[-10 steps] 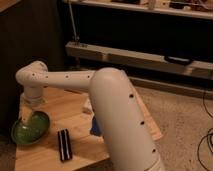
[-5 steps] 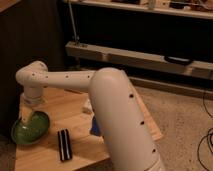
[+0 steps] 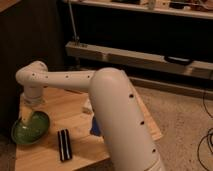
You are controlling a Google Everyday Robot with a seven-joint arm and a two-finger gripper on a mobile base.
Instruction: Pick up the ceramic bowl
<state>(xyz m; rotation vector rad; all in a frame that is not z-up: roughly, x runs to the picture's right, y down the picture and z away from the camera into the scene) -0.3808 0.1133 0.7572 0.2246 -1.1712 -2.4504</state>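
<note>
Right beneath the jaws, the ceramic bowl (image 3: 34, 132)

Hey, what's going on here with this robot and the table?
A white robot arm reaches left across a wooden table, with its tool lowered over the left part of a green bowl. The bowl sits on the table near the left edge, not yet lifted. The tool is open and doesn't have hold of it. A black block lies just right of the bowl, and a blue object peeks out behind the arm.
</note>
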